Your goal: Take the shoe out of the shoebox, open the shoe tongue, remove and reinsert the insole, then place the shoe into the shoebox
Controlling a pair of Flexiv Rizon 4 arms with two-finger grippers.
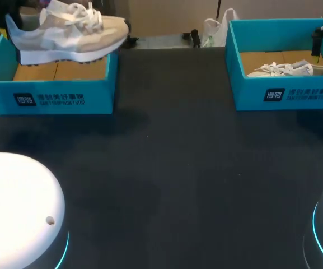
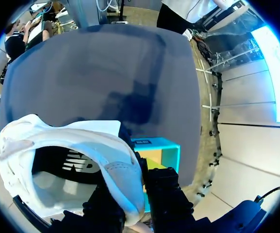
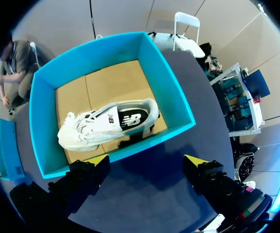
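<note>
Overhead, the beige-and-white sneaker hangs above the left shoebox; only the left wrist view reveals the left hand pinching its heel collar. The right hand gapes wide.

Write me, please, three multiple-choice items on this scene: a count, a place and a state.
1. How many teal shoeboxes stand on the table? A) one B) two C) three
2. Where is the beige sneaker? A) flat on the table B) lying in the right shoebox C) held up over the left shoebox
3. The right hand is: A) open above the right shoebox B) shut on the white sneaker C) shut on a box wall
Answers: 1 B, one box at each side of the head view. 2 C, the left hand grips its heel. 3 A, its fingers stand apart, touching nothing.
</note>
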